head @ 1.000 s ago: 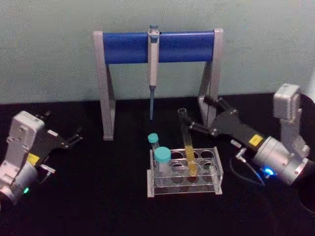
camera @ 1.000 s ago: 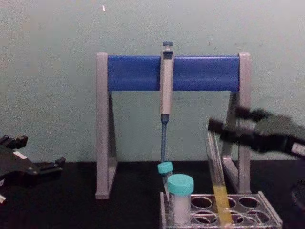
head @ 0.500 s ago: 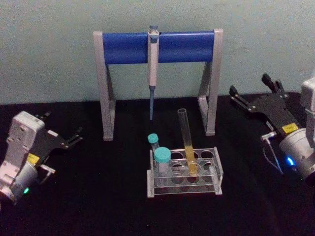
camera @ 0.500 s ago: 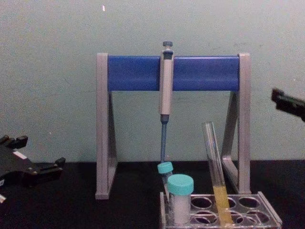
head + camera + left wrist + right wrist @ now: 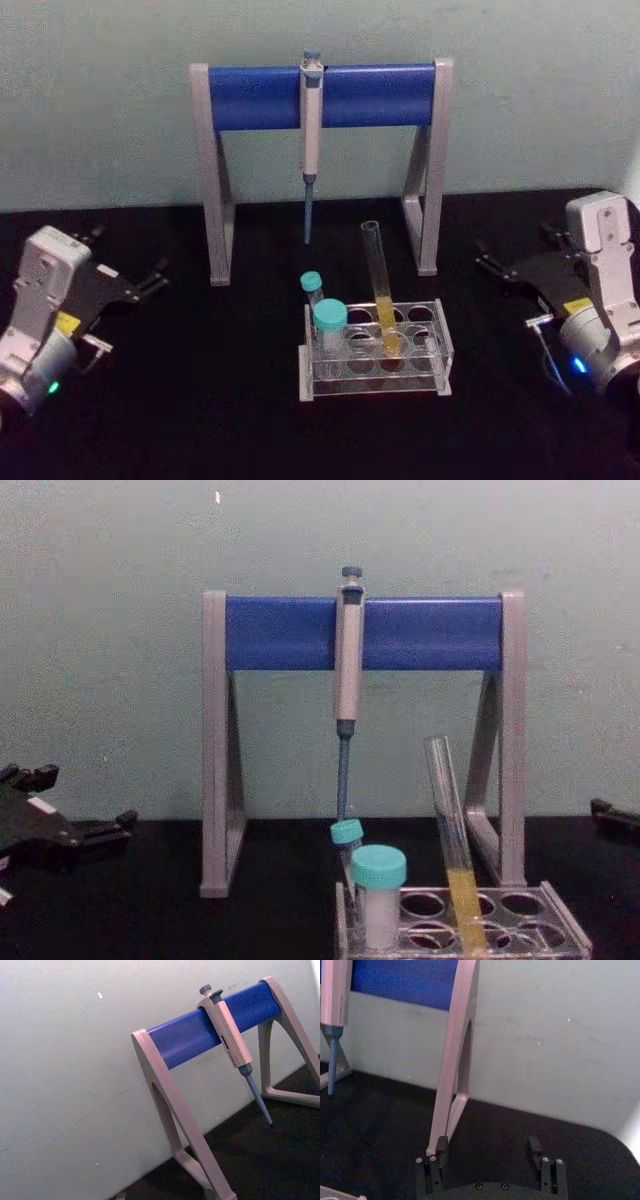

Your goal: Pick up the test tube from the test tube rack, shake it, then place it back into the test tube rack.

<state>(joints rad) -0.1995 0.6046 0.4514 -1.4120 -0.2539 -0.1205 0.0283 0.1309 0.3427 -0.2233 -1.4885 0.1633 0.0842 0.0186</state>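
The right gripper (image 5: pixel 492 262) sits low at the table's right side, fingers spread wide and holding nothing, well apart from the low clear plastic test tube rack (image 5: pixel 376 350). In it leans the long thin clear glass test tube (image 5: pixel 380 290) with yellow liquid. The left gripper (image 5: pixel 150 277) rests parked at the left, fingers apart

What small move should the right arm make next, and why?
Probably none beyond settling at rest: the test tube stands in the test tube rack, and the right gripper, jaws open, has drawn away to the side. The left gripper sits parked.
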